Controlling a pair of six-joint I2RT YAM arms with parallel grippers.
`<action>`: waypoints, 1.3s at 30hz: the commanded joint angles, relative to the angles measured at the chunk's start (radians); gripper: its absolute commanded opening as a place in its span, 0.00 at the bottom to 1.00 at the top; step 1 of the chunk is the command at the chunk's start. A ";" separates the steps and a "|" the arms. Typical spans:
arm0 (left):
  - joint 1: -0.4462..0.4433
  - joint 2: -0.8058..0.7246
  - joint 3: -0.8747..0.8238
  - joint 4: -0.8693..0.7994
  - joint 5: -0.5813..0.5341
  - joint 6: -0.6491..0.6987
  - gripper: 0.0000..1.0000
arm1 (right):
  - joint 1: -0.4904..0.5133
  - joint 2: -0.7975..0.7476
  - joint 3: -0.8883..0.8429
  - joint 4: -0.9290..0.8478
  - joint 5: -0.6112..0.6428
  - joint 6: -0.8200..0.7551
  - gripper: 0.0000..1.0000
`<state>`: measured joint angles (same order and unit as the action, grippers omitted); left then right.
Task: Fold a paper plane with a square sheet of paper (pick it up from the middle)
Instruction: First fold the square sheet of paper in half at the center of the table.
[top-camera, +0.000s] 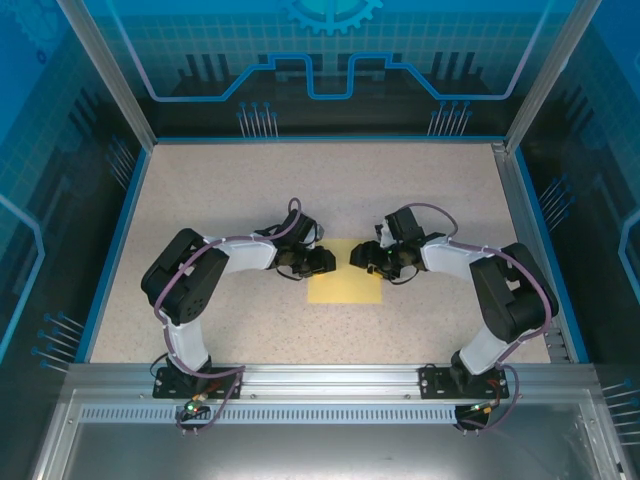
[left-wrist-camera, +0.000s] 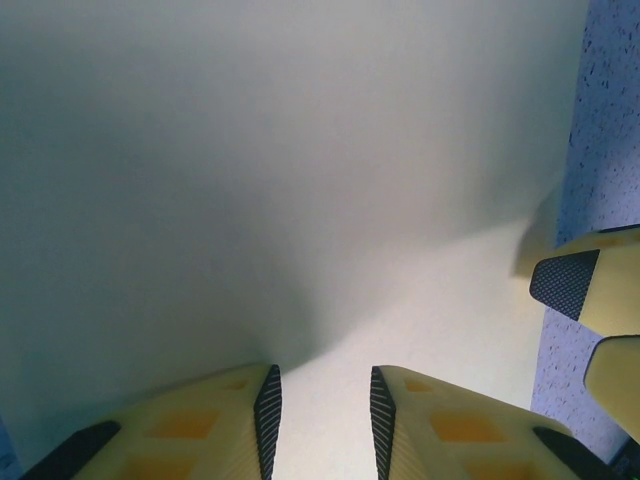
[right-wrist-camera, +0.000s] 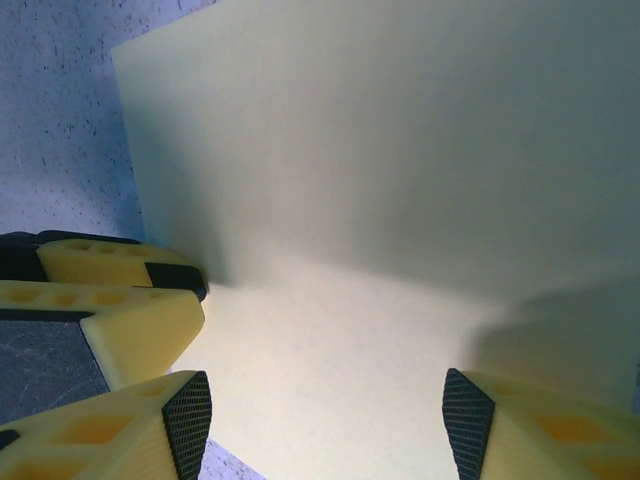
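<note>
The left claw (left-wrist-camera: 325, 425) sits low over the left side of the square sheet of paper (top-camera: 345, 288), fingers only slightly apart, nothing pinched between them. The sheet lies flat on the table (top-camera: 200, 200) (between both claws). The right claw (right-wrist-camera: 327, 430) hovers over it, spread wide, empty.
</note>
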<state>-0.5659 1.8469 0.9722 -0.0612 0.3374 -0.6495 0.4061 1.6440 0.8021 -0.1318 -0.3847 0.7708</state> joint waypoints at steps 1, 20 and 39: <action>-0.005 0.015 -0.018 0.006 0.012 -0.007 0.33 | 0.003 -0.003 -0.002 -0.013 0.002 0.011 0.67; -0.007 0.014 -0.023 0.010 0.018 -0.005 0.33 | 0.022 0.004 0.003 -0.145 0.174 -0.025 0.68; -0.007 0.020 -0.030 0.020 0.026 -0.007 0.33 | 0.004 0.020 0.016 0.094 -0.061 0.037 0.73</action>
<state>-0.5659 1.8469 0.9619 -0.0383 0.3397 -0.6498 0.4248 1.6405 0.8047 -0.1116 -0.3595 0.7898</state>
